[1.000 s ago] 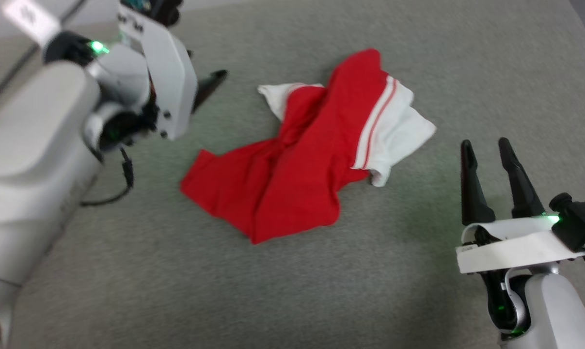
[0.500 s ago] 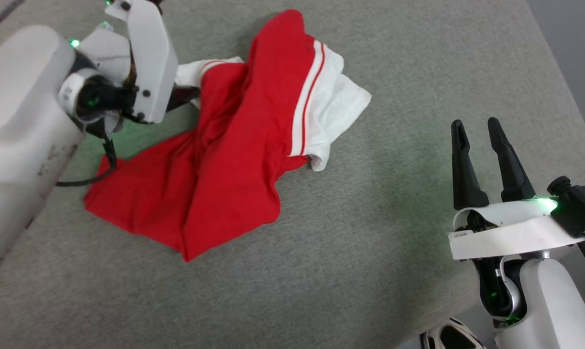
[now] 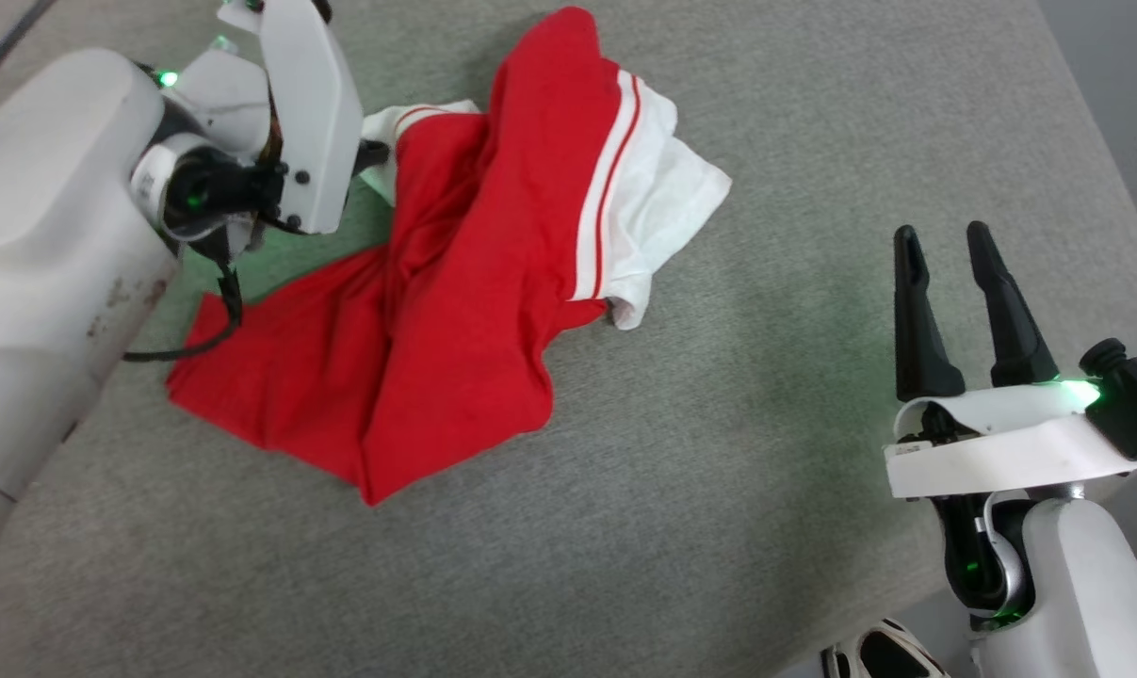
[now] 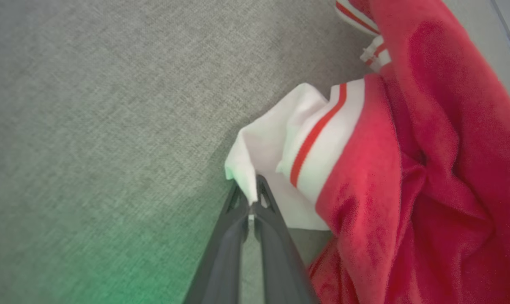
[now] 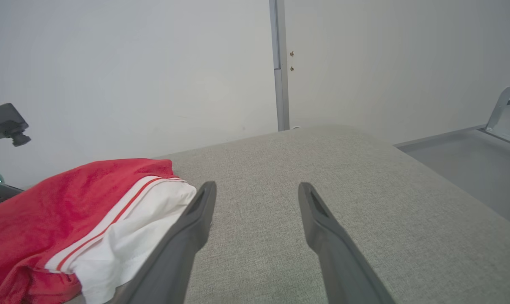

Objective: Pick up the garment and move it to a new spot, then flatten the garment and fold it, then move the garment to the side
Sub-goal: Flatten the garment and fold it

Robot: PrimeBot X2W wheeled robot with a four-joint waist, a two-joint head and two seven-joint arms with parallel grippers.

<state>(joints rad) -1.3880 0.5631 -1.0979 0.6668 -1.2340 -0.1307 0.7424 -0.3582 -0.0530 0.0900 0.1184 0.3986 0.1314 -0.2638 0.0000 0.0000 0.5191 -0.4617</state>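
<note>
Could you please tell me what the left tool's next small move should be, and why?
Probably lift the left tool a little: it is shut on the edge of a white sleeve of the garment, while the rest lies crumpled on the grey surface. The right tool is open and apart from the cloth.

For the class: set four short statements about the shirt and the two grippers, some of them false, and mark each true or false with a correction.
1. The left gripper is shut on a white sleeve of the garment. True.
2. The right gripper holds the garment. False: it is open and apart from it.
3. The garment is folded flat. False: it lies crumpled.
4. The garment lies on a grey cloth surface. True.
</note>
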